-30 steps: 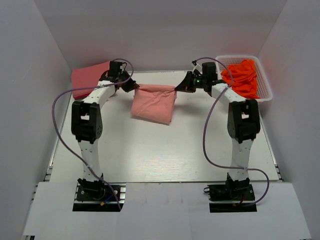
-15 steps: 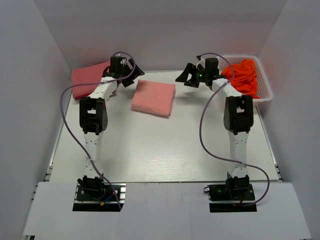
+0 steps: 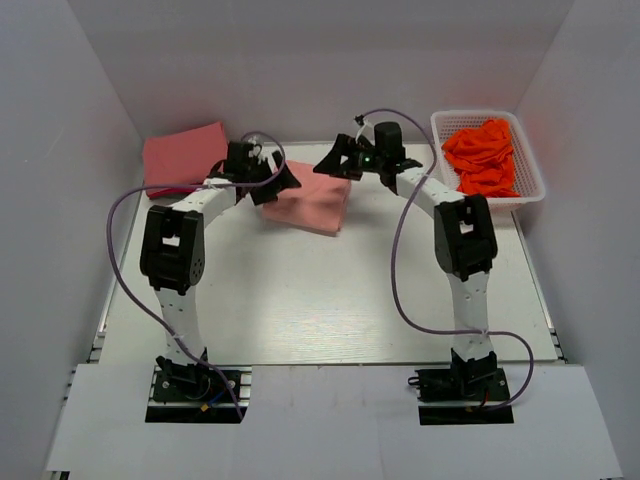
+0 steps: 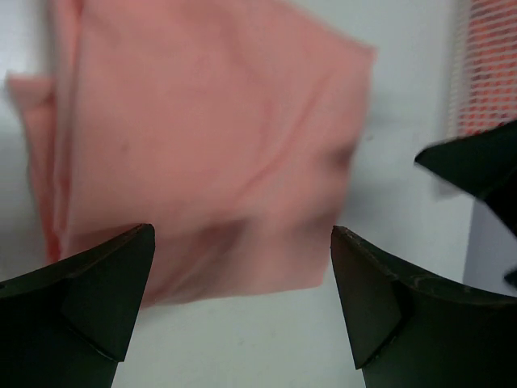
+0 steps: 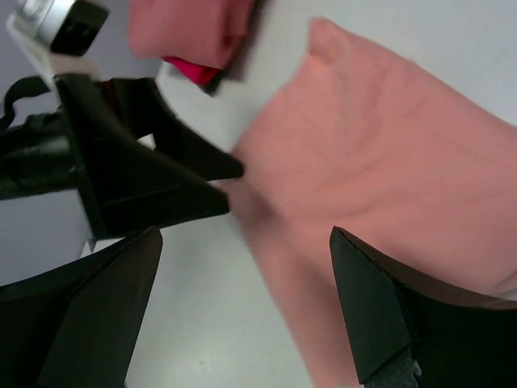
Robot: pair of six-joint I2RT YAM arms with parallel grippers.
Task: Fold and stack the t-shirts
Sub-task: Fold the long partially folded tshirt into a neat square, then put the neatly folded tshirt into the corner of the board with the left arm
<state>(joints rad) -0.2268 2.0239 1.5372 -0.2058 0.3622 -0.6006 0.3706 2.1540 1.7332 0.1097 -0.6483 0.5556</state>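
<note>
Shirt position first: one salmon-pink folded shirt (image 3: pixel 312 202) lies flat on the table (image 3: pixel 330 300), near the middle of the far edge. It is a compact rectangle, slightly skewed, with its long axis running left to right between the two arms.

Left gripper (image 3: pixel 277 180) sits at the shirt's left short edge, jaws spread wide, nothing pinched. Its wrist view shows the cloth lying beneath and ahead of the open fingers.

Right gripper (image 3: pixel 335 163) hangs over the far right corner of the same shirt, jaws equally wide and empty. Whether either gripper's tips touch the fabric cannot be told.

Stack (image 3: pixel 180 155) of folded pink shirts occupies the far left corner of the table. The right wrist view shows a deeper magenta edge under it. The left gripper stands between this stack and the folded shirt.

Basket (image 3: pixel 440 122) at the far right corner holds a heap (image 3: pixel 485 155) of unfolded orange-red shirts.

Judgement: the fold looks complete, and the step in hand appears to be getting a hold on the folded shirt to move it onto the stack. The relation that matters is that the stack lies left of the shirt and a little farther back, roughly along its long axis. The left arm is nearer the stack, the right arm nearer the basket.

Soft cotton will sag. A lift from both short ends should keep the layers together, whereas a pinch at one end risks the fold sliding open.
</note>
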